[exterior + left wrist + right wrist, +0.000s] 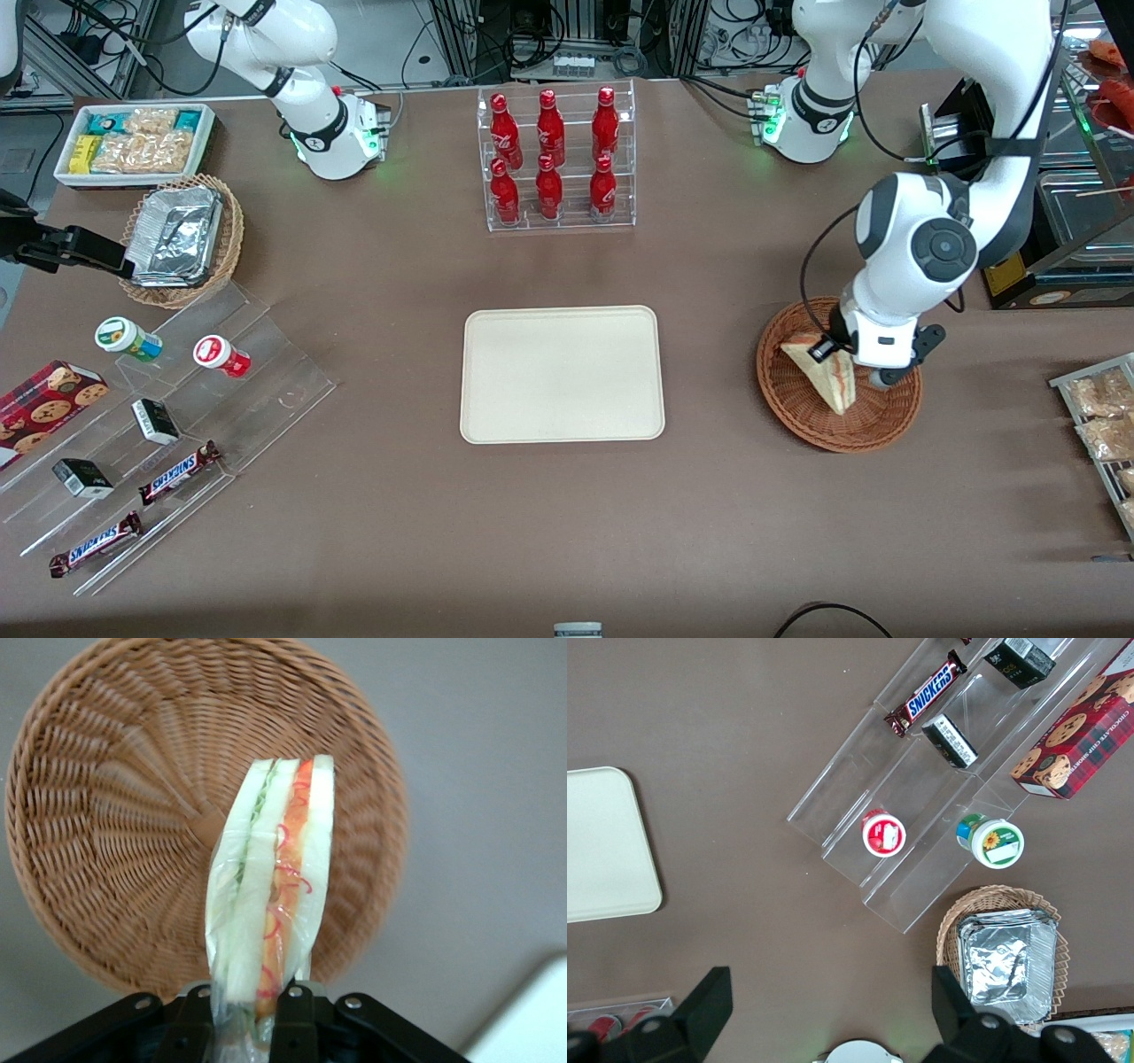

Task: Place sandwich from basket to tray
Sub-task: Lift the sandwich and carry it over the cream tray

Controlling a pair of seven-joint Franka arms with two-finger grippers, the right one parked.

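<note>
Gripper: the left arm's gripper hangs over the basket, its fingers closed on one end of the sandwich.
Sandwich: a wedge in clear wrap, held above the basket's floor; whether it has lifted fully clear of the weave cannot be told. In the wrist view the cut edge shows pale bread with red-pink, orange and green filling.
Basket: round reddish-brown wicker bowl toward the working arm's end of the table; nothing else shows in it.
Tray: flat cream rectangle at mid-table, well apart from the basket, with nothing on it.
Handling: judged light and soft; the bread will crush under a hard squeeze, and the layers may slide apart if pinched across one slice only.
Wrap: judged slippery film; the wedge could pivot or slip in the grasp during travel.
Hold point: across both bread faces, so the fingers press the layers together; the present grasp sits at one end, leaving most of the wedge hanging free.
Next move: a lift clear of the basket rim, then a level carry to the tray and a low release.
Other stock: a rack of red bottles stands farther from the front camera than the tray.
</note>
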